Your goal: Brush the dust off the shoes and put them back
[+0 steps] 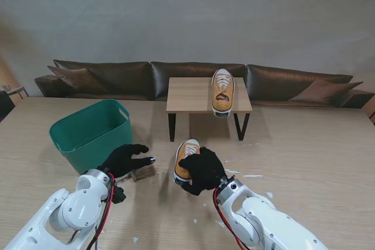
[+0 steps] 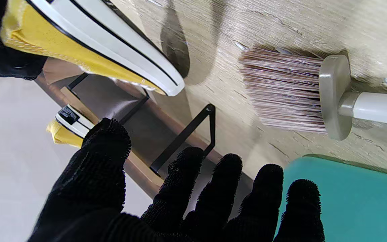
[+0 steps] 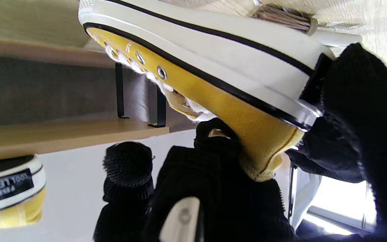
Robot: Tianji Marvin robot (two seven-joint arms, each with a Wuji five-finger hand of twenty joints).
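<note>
On the tabletop [image 1: 328,162] near me, the left hand [image 1: 124,158] hovers with fingers spread over the brush [image 1: 142,173]. Right of it, the right hand [image 1: 204,170] grips the yellow shoe [image 1: 186,155] by its heel, toe pointing away.

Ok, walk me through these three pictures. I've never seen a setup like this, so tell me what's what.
This is a two-armed robot wearing black gloves. The wide picture looks down from its stand; the other two come from cameras on its wrists and appear upside down. The right robot hand grips a yellow sneaker by the heel. The left robot hand is open, over a brush lying on the table. A second sneaker sits on a small wooden rack, and a green bin stands to the left.
</note>
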